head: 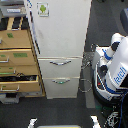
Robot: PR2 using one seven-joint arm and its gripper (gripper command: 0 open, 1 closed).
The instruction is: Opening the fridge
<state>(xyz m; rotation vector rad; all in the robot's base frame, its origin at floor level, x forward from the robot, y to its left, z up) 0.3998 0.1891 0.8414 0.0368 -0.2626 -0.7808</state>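
Seen from above and at low sharpness: tall white fridge (61,30), boxy and smooth-faced, filling the middle of the exterior view, its large upper door flat and shut, marked near the top by a small square green-and-white sticker (43,9). Below the door, two pale drawers stacked, each with a curved metal handle, upper handle (60,63) and lower handle (61,80), both thin and bowed. Toward the exterior view's left, touching or just beside the fridge, a tan wooden drawer cabinet (17,55) with several drawers pulled out to differing depths, matte boards with metal pulls. Toward the exterior view's right, a white-and-blue robot (114,67), rounded glossy shell, dark cables at its base, standing on dark grey floor (65,110). Two white grippers just show at the bottom edge, one left and one right, but their spread can't be told; fridge straight ahead of the working robot's body, in the middle of the exterior view.
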